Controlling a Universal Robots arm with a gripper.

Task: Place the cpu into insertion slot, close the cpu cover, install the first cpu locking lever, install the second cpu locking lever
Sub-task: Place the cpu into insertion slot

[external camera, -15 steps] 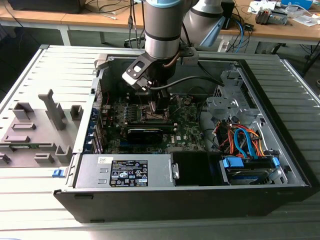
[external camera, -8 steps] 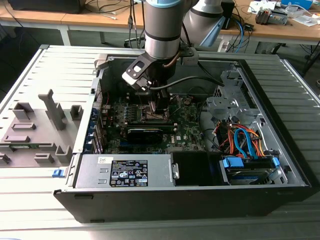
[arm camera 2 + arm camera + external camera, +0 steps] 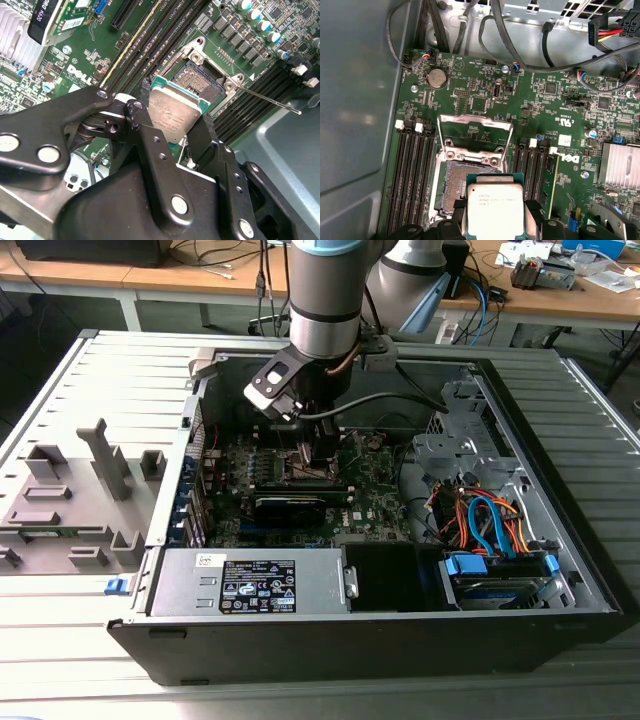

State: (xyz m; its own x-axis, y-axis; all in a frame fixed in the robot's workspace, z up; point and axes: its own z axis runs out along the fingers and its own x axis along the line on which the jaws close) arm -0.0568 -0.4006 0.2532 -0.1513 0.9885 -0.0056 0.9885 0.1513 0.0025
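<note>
Grey ribbed bench [image 3: 590, 420] is seen under the open computer case [image 3: 330, 645]. Wooden desks [image 3: 180, 280], strewn with cables [image 3: 215, 255], are noted behind the case.

cpu [image 3: 495, 210] top is dull silver-grey metal, lightly scuffed, with a green rim. cover [image 3: 475, 119] is bare bright metal with a soft sheen; board [image 3: 485, 80] is glossy green. gripper [image 3: 170, 127] is smooth matt black, with shiny metal pins.
</note>
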